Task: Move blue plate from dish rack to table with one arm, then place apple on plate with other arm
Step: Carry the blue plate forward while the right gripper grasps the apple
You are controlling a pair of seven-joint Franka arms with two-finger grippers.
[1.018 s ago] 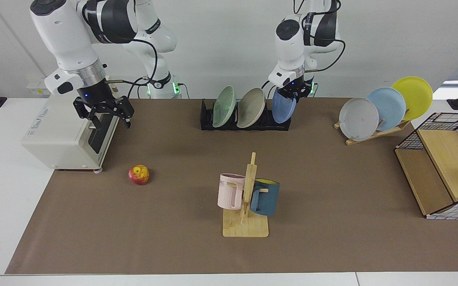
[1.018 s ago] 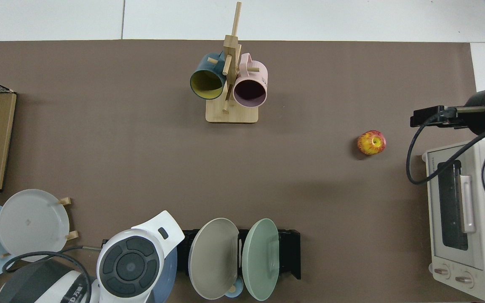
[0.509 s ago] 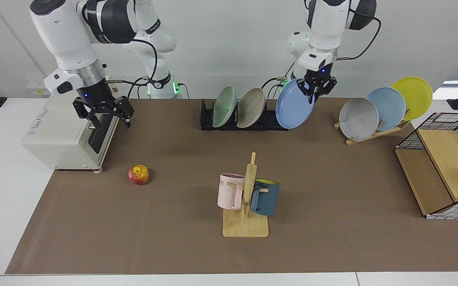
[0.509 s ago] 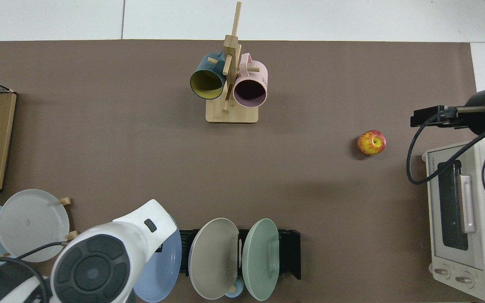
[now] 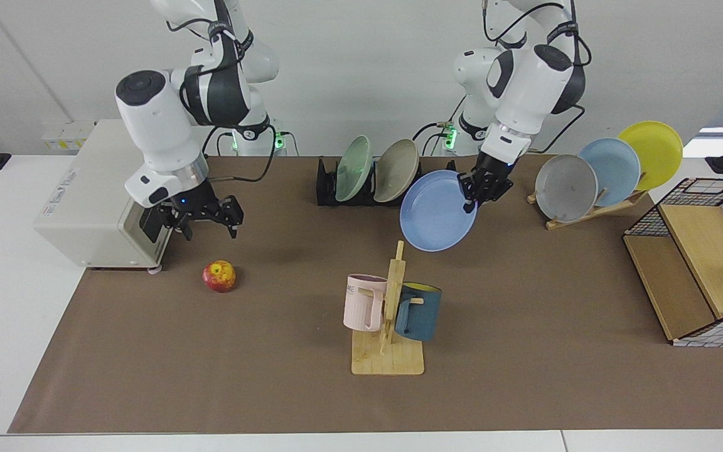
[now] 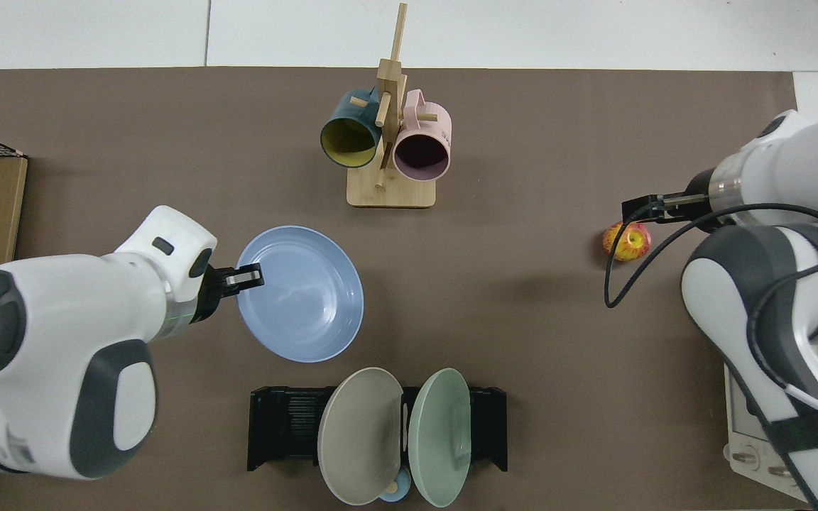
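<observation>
The blue plate (image 5: 437,211) is held by its rim, tilted above the tabletop (image 5: 524,326), in the left gripper (image 5: 478,190)'s closed fingers; slipping is risked. The right gripper (image 5: 203,216)'s fingers are spread above the apple (image 5: 219,276).

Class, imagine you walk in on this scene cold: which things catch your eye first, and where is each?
First, the blue plate, pinched at its rim by the left gripper and held tilted in the air in front of the dish rack. Next, the red apple alone on the brown table, with the right gripper open above it.
</observation>
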